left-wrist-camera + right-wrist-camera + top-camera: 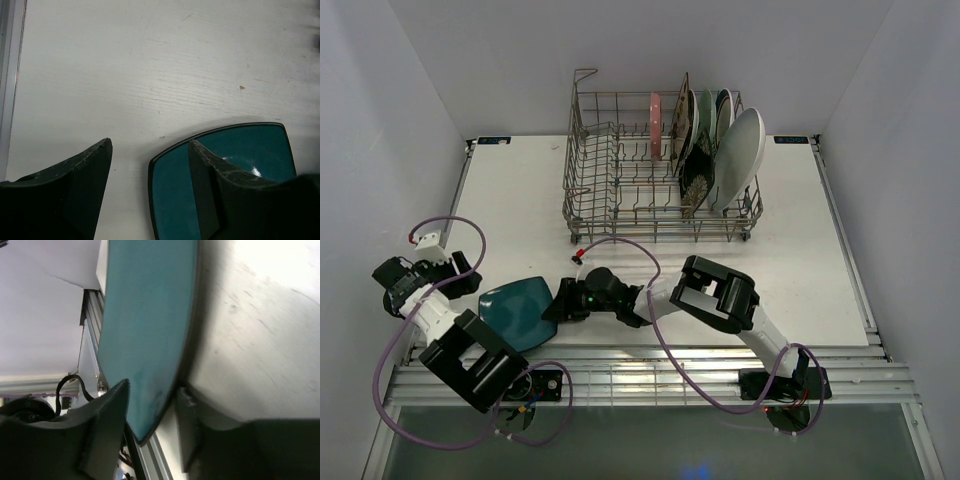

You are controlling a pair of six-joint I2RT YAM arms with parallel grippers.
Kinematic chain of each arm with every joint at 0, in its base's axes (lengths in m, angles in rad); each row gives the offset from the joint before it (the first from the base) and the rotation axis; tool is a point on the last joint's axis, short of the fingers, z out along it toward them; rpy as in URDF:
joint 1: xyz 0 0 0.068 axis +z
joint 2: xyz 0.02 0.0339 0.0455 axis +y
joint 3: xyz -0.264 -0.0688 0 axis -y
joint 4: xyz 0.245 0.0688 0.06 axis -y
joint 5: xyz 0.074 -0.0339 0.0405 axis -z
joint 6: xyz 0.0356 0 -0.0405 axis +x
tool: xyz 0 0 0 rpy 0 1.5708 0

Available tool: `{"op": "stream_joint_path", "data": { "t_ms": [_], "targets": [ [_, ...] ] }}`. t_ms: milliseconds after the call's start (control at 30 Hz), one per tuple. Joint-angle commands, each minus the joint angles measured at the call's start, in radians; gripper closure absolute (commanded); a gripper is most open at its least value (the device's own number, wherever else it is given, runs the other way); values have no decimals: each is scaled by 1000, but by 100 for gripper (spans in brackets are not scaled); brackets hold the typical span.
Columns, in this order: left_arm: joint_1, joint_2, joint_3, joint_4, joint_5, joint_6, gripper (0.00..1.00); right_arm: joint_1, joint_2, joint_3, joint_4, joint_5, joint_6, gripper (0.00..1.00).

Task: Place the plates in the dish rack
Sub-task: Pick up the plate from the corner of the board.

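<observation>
A dark teal square plate point(518, 310) lies on the white table near the front left. It shows in the left wrist view point(250, 150) and the right wrist view point(145, 315). My right gripper point(552, 305) point(152, 387) reaches in from the right and is closing on the plate's right edge, one finger on its face and one under its rim. My left gripper point(475, 285) point(150, 145) stands open at the plate's left corner, with one finger point(205, 180) over the plate and the other beside it. The grey wire dish rack point(620, 170) stands at the back.
From the rack's middle to its right end stand several plates: a pink one point(655, 125), a black floral one point(698, 175) and a large white oval one point(740, 155). A slatted metal rail point(650, 375) runs along the table's front edge. Purple cables point(620, 245) loop off both arms.
</observation>
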Motion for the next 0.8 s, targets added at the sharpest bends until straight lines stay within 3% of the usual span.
{"op": "stream_joint_path", "data": {
  "t_ms": [0, 100, 333, 467, 767],
  "targets": [
    [6, -25, -11, 24, 5, -7, 27, 9, 22, 0, -22, 12, 31, 56],
    [8, -33, -17, 31, 5, -11, 28, 9, 13, -11, -28, 29, 41, 67],
    [8, -52, -22, 41, 1, -18, 28, 9, 5, -25, -28, 47, 61, 77],
    [8, -45, -20, 41, 1, -21, 28, 9, -7, -43, -15, 58, 70, 91],
    [8, -70, -24, 44, -2, -27, 28, 9, -127, -123, -31, 142, 18, 92]
  ]
}}
